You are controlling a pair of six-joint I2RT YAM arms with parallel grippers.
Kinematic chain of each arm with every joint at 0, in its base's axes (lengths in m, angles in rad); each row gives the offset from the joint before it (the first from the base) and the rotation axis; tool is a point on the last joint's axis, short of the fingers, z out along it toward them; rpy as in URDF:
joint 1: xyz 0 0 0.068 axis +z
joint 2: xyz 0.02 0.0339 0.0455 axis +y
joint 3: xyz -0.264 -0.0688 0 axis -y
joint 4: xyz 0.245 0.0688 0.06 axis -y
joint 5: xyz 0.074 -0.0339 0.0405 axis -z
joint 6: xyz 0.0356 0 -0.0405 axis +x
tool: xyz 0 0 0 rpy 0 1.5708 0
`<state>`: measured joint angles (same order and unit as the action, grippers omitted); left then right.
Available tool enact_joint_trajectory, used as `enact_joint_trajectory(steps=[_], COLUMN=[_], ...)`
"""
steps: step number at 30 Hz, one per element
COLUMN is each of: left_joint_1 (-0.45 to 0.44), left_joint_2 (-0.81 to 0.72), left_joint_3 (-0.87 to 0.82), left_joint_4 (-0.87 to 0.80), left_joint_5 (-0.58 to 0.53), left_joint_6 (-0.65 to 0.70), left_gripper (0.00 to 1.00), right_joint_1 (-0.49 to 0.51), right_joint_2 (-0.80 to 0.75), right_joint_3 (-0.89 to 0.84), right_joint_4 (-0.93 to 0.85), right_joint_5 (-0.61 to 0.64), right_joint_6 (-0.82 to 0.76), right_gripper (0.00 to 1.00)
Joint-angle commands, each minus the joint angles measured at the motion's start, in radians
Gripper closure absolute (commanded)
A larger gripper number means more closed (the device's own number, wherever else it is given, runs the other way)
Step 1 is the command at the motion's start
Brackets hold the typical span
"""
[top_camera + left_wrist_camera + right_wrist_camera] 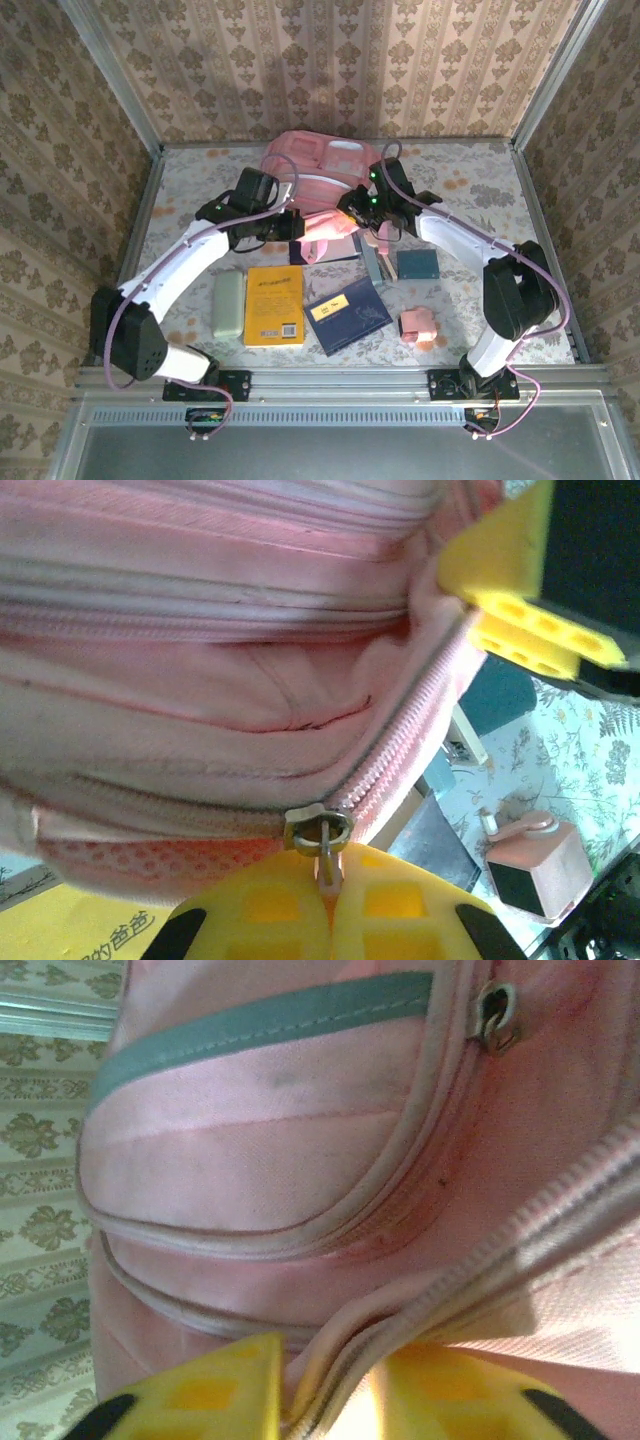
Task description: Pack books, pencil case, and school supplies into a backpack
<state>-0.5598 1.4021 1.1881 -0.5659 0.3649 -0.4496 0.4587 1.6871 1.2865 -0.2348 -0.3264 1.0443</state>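
Left wrist: the zip pull [322, 842] is clamped by the left gripper [330, 880]. The right gripper [330, 1370] grips the backpack's zip edge; the books [274, 305] lie unpacked.

White arms [185, 268], black joints [130, 340], yellow fingertips [400, 910].

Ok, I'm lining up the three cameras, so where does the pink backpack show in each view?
Top view: the backpack at the far middle of the table.
Left wrist: across the top and left, close up.
Right wrist: centre and right, front pocket uppermost.
Shared landmark: its pink zip teeth, diagonal in both wrist views.
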Motion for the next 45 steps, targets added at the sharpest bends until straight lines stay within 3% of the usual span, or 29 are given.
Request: enact_joint_trajectory(steps=[1,4,8,16,23,36,41,45], left_joint_1=[-0.042,-0.046,-0.045,-0.046,-0.052,-0.06,-0.061,-0.061], left_joint_2=[-0.054,-0.017,0.028,0.076,0.061,0.045,0.043,0.041], left_joint_3=[-0.011,0.0,0.035,0.054,0.062,0.079,0.085,0.102], left_joint_4=[0.051,0.064,0.072,0.079,0.052,0.0,-0.005,-0.021], left_joint_5=[0.039,0.041,0.034,0.052,0.041,0.019,0.017,0.006], left_joint_6=[-0.036,-0.036,-0.015,0.034,0.076,0.141,0.166,0.2], left_gripper=[1.0,1.0,1.0,1.0,1.0,1.0,1.0,1.0], right_joint_1=[-0.02,-0.017,-0.015,0.015,0.084,0.147,0.16,0.163], right_joint_2=[0.017,-0.051,-0.162,-0.289,-0.192,0.015,0.061,0.093], right_joint_3=[0.058,0.052,0.027,-0.089,-0.049,0.074,0.084,0.075], right_joint_4=[-0.027,-0.1,-0.213,-0.18,-0.117,-0.043,-0.024,0.001], right_joint_5=[0.082,0.185,0.272,0.185,0.099,0.047,0.045,0.043], right_joint_6=[-0.073,-0.063,-0.025,0.149,0.311,0.387,0.409,0.435], right_gripper=[0.57,0.49,0.49,0.6,0.51,0.53,0.6,0.76])
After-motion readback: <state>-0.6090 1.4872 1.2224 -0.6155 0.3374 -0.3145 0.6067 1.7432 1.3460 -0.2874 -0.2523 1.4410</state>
